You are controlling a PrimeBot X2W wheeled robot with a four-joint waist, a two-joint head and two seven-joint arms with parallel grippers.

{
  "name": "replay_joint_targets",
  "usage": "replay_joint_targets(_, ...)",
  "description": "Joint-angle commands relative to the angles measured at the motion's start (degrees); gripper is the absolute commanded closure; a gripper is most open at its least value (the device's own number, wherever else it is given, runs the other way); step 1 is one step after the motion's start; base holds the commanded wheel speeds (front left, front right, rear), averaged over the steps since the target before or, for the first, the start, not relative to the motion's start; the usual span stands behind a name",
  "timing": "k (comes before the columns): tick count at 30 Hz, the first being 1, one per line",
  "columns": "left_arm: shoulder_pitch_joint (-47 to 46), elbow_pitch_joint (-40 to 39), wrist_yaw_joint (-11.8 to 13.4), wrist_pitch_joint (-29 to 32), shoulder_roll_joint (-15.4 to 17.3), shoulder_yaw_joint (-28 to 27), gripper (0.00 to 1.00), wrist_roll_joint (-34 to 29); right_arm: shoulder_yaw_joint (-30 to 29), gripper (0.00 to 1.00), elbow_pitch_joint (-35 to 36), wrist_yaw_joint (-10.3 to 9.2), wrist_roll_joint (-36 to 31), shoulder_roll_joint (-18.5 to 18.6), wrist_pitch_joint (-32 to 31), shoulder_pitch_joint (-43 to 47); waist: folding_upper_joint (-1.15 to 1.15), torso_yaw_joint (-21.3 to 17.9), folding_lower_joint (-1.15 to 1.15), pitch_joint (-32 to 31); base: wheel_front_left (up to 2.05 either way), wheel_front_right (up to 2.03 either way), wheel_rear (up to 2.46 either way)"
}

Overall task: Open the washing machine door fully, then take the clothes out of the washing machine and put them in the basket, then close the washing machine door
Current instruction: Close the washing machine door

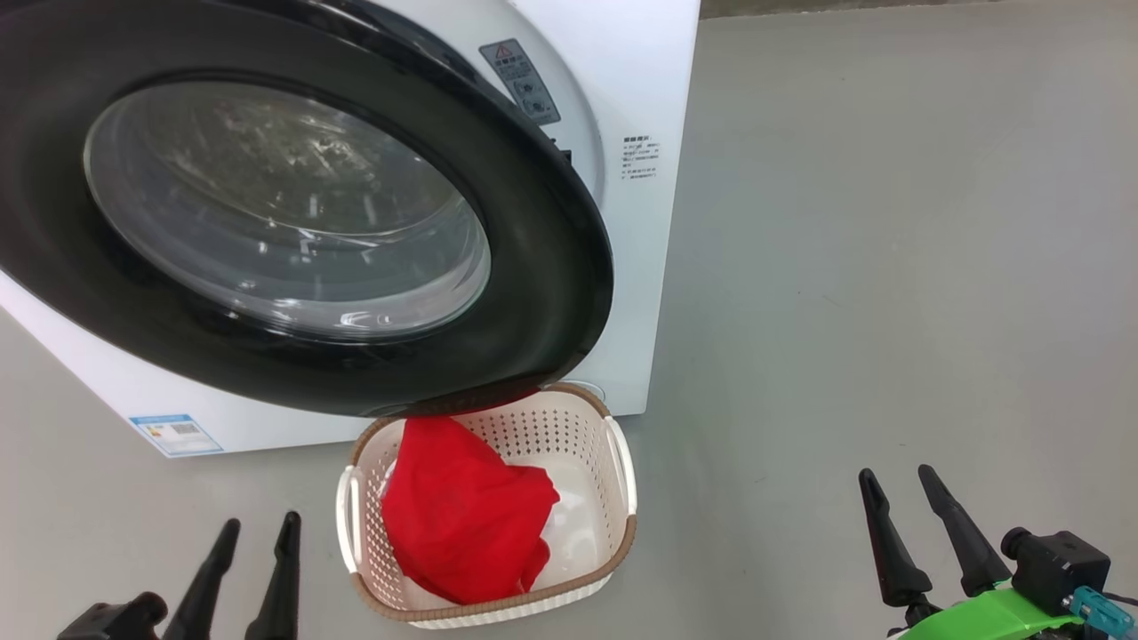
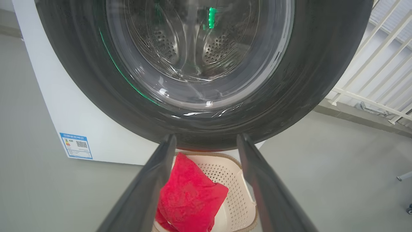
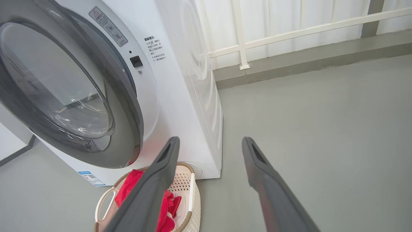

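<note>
Labels on the washing machine (image 1: 653, 284), a blue sticker (image 1: 175, 434) and a warning-triangle sticker (image 1: 521, 80), are too small to read. Left end effector (image 1: 262, 522) and right end effector (image 1: 895, 473) gape empty. The clothes (image 1: 462, 516) lie in the basket (image 1: 578, 427) between them, under the washing machine door (image 1: 551, 293).

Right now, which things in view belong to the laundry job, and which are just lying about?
Job in hand:
- washing machine
- door
- basket
- red clothes, lying in the basket

Just lying about:
- white railing
- grey kerb under it
</note>
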State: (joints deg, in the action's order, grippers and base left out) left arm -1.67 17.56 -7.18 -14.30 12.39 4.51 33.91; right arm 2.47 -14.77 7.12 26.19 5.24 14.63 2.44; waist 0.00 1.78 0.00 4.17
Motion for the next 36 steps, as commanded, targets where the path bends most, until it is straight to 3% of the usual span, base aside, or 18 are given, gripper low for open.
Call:
replay_joint_targets(1, -0.4, -2.0, -0.3, -0.7, 0.6, -3.3, 0.0, -2.5, 0.8, 0.0, 1.6, 0.36, -0.1, 1.0, 0.4, -0.5, 0.0, 0.0, 0.0, 0.0, 0.0, 0.0, 0.0)
replay_joint_targets(14, 2.4, -10.0, -0.3, -0.7, -4.8, -11.0, 0.0, -18.8, -0.4, 0.0, 2.8, 0.36, -0.2, 0.9, 0.4, 0.3, 0.0, 0.1, 0.0, -0.6, 0.0, 0.0, 0.0)
replay_joint_targets(36, 3.2, -9.8, -0.3, -0.7, -7.5, -12.3, 0.0, -22.2, -0.1, 0.0, 2.4, 0.36, -0.5, 0.2, 0.4, 0.2, 0.0, 0.4, 0.0, -0.5, 0.0, 0.0, 0.0)
